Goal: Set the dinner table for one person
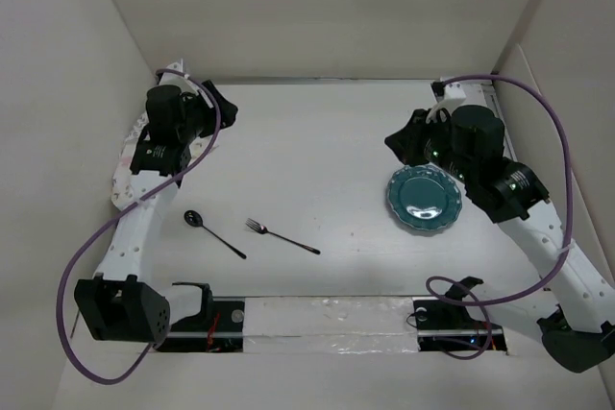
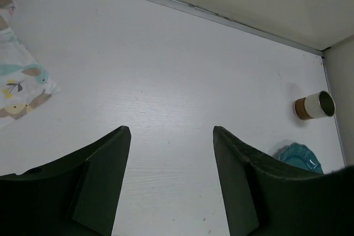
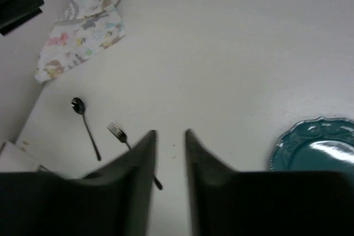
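From above, the dinner table point(image 1: 317, 141) is filling the frame, teal plate point(image 1: 424, 201) sitting centre-right, fork point(image 1: 282, 237) and spoon point(image 1: 216, 236) lower left. Left wrist: left gripper point(image 2: 171, 136) is gaping wide, empty. Right wrist: right gripper point(image 3: 170, 135) is showing a narrow gap, holding nothing.

The teal scalloped ceramic plate point(image 3: 301, 148) runs off the picture's right edge; the black metal fork point(image 3: 118, 135) has its handle hidden behind the right claw point(image 3: 170, 134).

No words, numbers, labels or signs can be read on any of the things here, big or small, near or far.
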`<state>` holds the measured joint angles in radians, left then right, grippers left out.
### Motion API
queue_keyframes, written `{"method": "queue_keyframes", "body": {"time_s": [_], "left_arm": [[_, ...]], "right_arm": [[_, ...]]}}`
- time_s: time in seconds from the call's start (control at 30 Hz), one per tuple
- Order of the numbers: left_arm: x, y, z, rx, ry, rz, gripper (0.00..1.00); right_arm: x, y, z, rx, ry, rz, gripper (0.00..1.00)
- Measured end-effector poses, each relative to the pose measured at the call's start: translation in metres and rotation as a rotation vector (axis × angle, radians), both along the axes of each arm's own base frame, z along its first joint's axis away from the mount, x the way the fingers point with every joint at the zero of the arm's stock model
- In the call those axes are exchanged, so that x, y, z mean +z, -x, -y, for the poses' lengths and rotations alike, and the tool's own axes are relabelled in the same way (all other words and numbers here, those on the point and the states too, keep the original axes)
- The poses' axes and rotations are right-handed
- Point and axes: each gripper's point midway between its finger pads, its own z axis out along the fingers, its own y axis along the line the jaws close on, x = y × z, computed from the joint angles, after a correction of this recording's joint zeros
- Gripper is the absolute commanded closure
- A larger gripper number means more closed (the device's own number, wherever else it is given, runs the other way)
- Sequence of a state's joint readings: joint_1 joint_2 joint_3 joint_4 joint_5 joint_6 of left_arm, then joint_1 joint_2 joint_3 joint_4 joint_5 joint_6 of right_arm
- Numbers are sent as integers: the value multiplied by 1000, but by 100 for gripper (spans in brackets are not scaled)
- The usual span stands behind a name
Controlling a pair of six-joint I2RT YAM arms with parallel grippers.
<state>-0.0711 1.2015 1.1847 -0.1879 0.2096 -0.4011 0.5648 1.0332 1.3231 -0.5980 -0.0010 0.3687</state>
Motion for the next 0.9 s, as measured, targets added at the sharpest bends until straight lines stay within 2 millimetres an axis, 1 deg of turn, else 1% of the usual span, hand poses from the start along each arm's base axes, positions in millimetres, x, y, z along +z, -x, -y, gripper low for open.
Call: {"method": "queue_keyframes", "body": {"time_s": [0.03,0.07,0.13,0.2,0.3,0.37,0.4,0.47,0.5,0.57,0.63,0.67,0.7,0.73,0.77,0.8,0.83,0.9], "left_arm": [[0,0,-1,3,-5,2,47],[2,-1,-2,7,-9,4,51],[7,-5,-5,17,-27,17,74],[15,-14,-9,36,-46,32,100],[14,-37,-20,85,-102,17,100],[3,-56,-29,132,-150,-17,100],[-6,-65,-33,151,-176,-39,100],[-34,-79,-44,196,-232,-106,88],[-49,-85,-49,215,-259,-143,77],[-81,-96,-58,245,-306,-220,68],[-112,-105,-64,261,-335,-292,66],[-126,-108,-67,265,-344,-328,66],[-140,-112,-70,271,-353,-362,62],[-158,-118,-77,289,-366,-404,57],[-163,-119,-78,293,-371,-415,57],[-174,-122,-83,306,-381,-442,51],[-184,-125,-86,313,-393,-465,50],[-199,-131,-92,327,-408,-499,50]], "right_arm": [[0,-2,2,-6,0,0,100],[-1,-3,4,-10,-5,-1,100],[-4,-4,7,-20,-6,-8,100],[-6,-6,11,-27,-6,-13,100],[-10,-8,14,-36,-5,-23,100],[-10,-8,15,-37,-6,-23,100],[-10,-9,16,-38,-7,-24,100],[-12,-8,15,-32,-7,-29,100],[-15,-7,15,-28,-7,-34,100],[-18,-7,15,-24,-7,-42,100],[-21,-7,15,-20,-5,-51,99],[-22,-6,15,-17,-5,-54,93],[-22,-6,14,-13,-6,-54,74],[-22,-5,14,-10,-9,-56,58],[-23,-5,13,-9,-11,-58,58],[-24,-4,13,0,-9,-56,49],[-26,-4,12,4,-12,-61,46],[-29,-3,11,11,-11,-67,45]]}}
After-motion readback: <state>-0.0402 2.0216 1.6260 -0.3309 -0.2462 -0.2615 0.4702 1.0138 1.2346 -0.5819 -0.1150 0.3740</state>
